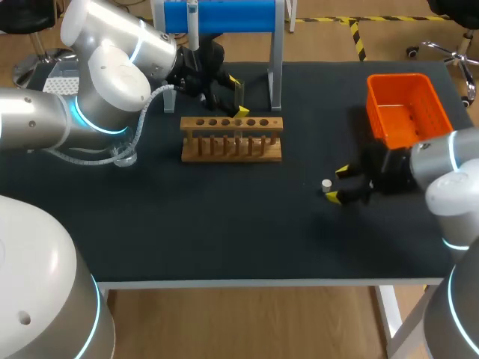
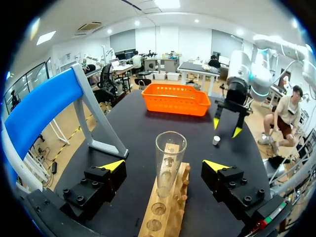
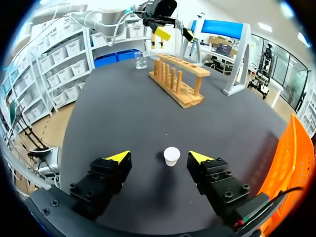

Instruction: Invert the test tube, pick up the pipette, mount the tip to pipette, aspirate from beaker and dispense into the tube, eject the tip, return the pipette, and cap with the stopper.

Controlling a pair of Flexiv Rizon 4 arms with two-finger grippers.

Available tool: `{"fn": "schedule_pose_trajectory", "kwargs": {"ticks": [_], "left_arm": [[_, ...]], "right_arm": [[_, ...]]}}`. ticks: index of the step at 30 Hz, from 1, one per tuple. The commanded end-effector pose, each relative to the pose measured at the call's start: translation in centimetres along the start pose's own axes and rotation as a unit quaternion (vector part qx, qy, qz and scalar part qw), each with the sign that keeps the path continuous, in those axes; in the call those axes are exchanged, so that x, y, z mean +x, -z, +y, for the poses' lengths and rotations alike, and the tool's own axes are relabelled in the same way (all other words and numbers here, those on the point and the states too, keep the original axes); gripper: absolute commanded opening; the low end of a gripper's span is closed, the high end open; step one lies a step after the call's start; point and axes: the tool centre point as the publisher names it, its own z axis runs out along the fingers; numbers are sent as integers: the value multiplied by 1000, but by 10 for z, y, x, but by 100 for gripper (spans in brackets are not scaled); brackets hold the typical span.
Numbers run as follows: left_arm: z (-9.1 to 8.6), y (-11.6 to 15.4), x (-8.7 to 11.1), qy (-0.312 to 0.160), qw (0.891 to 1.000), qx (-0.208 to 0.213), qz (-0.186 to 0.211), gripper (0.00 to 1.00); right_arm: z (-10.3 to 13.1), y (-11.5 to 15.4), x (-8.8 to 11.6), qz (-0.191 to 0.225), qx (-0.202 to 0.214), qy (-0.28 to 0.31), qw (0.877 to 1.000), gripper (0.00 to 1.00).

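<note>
Left gripper [image 2: 164,165]: it is hovering by the middle of the wooden rack [image 1: 232,138], with its claw released and the yellow tips standing wide apart on either side of the test tube, neither one touching the glass.
Test tube [image 2: 170,158]: it is standing upright in a hole of the rack with its open mouth facing up, just between the left fingers.
Right gripper [image 3: 161,158]: it is hanging low over the table [image 1: 224,232], well apart from the rack, with its claw released as well.
Stopper [image 3: 172,156]: the small white stopper is sitting on the dark tabletop between the right fingers, with a gap showing on both sides.
Beaker [image 1: 126,156]: the glass beaker is standing on the table beside the left arm, off one end of the rack.
Orange basket [image 1: 408,112]: it is lying at the far right of the table, just behind the right arm.
Blue-topped stand [image 1: 224,15]: it is standing at the table's far edge, behind the rack and the left gripper.
</note>
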Motion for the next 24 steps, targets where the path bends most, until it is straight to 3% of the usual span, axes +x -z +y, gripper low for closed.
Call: {"fn": "schedule_pose_trajectory", "kwargs": {"ticks": [1,14,24], "left_arm": [[-1,0,-1,1,1000,-2,2,100],[-1,0,-1,1,1000,-2,2,100],[-1,0,-1,1,1000,-2,2,100]], "right_arm": [[0,-10,-3,-1,3,-1,1000,72],[0,-24,-8,-6,5,-5,1000,65],[0,-29,-10,-17,6,-10,1000,50]]}}
